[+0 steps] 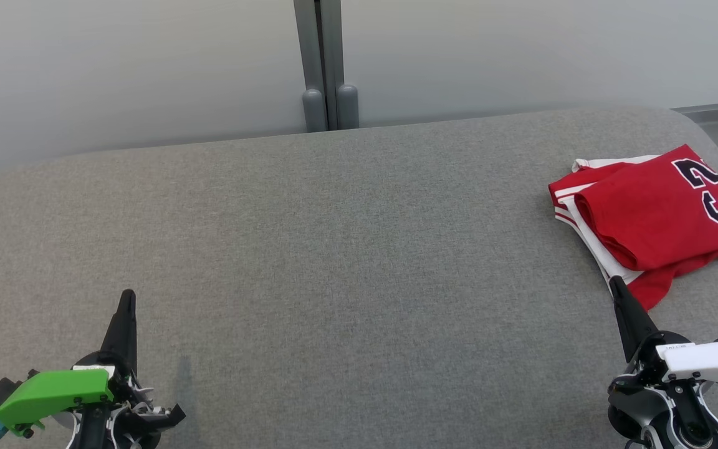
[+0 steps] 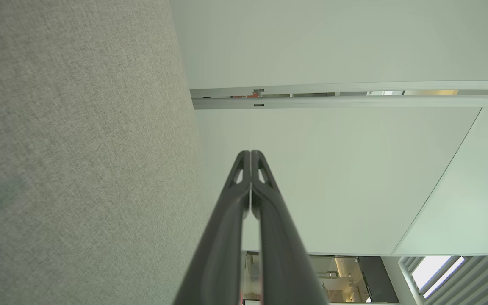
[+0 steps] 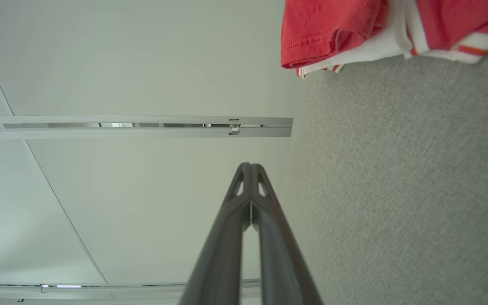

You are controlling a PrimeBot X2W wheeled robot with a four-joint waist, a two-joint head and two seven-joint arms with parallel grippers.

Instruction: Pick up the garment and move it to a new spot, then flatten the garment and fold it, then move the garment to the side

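Grey fabric surface (image 1: 346, 249) holds the folded red number-23 jersey (image 1: 652, 218) at three o'clock, near its edge. Left gripper (image 1: 127, 298) and right gripper (image 1: 614, 285) are pinched together, empty. Right tip sits near the hem; a careless sweep could snag and unfold it.

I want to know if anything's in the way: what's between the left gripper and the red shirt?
Only bare grey surface, in the head view, from the left gripper to the red shirt.

Office-like room: pale partition panels (image 1: 147, 75), metal post (image 1: 325, 62).
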